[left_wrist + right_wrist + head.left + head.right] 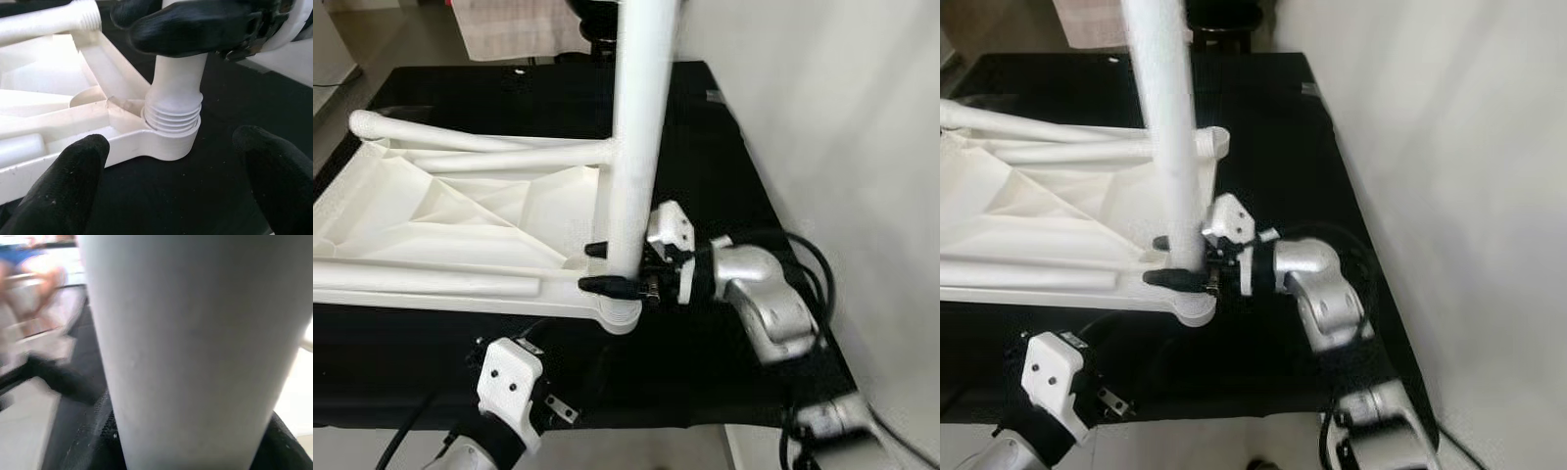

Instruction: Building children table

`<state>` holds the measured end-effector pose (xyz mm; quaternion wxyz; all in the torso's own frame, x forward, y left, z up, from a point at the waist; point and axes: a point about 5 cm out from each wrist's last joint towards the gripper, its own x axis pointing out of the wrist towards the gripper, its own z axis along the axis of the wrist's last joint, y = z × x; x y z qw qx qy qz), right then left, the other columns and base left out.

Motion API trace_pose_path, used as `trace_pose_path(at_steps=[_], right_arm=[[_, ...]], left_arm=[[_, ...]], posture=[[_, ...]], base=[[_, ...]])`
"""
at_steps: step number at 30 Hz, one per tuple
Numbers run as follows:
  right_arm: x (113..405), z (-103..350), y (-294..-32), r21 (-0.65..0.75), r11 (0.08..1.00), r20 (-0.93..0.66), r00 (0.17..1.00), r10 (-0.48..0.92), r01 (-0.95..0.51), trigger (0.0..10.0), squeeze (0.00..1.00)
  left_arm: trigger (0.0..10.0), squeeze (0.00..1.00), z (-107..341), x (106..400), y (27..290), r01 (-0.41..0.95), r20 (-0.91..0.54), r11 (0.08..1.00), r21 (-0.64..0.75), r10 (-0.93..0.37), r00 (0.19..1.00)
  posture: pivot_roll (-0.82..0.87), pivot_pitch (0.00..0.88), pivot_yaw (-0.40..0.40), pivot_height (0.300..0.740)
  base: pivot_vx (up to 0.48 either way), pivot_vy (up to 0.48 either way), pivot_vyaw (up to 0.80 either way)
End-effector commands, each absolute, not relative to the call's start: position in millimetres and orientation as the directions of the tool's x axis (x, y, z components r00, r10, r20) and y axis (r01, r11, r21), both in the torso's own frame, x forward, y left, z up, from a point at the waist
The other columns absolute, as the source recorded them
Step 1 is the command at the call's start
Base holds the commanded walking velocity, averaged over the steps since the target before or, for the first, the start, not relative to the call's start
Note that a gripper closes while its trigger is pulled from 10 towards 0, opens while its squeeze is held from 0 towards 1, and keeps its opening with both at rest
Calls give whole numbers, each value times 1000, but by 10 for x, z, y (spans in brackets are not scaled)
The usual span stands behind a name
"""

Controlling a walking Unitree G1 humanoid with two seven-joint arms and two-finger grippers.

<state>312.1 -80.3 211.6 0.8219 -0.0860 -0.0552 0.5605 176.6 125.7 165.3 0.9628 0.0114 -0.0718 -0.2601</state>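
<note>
A white plastic tabletop (431,211) lies upside down on a black mat. A white leg (641,127) stands upright in the near right corner socket (171,139), its threads partly showing. My right gripper (612,266) is shut on the leg just above the socket, one black finger (186,27) on each side. The leg's white shaft (195,347) is close before the right wrist camera. My left gripper (171,186) is open, low in front of the socket, not touching it. Another white leg (460,137) lies flat across the tabletop's underside.
The black mat (705,137) covers the work surface, and a white wall (842,117) runs close along the right. A pale cloth (509,24) hangs at the far edge. Black cables (808,255) loop by my right arm.
</note>
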Motion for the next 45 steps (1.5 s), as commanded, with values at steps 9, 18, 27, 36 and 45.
trace_pose_path(at_steps=[9,18,27,36,45], right_arm=[[2666,1627,-594,-20,876,-124,871,476,-482,0,0],[2787,1818,-376,113,727,-22,730,683,-677,10000,1000],[2767,2035,-557,-55,271,20,270,963,-961,10000,827],[3123,2161,-747,-130,77,-108,91,990,-988,10000,0],[3219,2191,-752,-82,-29,-130,-18,991,-996,5059,0]], left_arm=[[10000,0,1591,1812,1312,506,108,860,63,-510,854],[10000,0,1565,1871,1319,497,112,865,71,-502,858],[10000,0,1570,1876,1285,510,117,858,63,-513,850],[10000,0,1585,1850,1271,507,123,860,59,-510,851],[10000,0,1597,1804,1259,509,120,859,54,-512,851]], posture=[[14,191,-9,740],[19,160,-15,740],[26,166,-17,740],[36,187,-19,740],[42,207,-27,740]], base=[[0,0,0],[0,0,0],[0,0,0],[0,0,0],[0,0,0]])
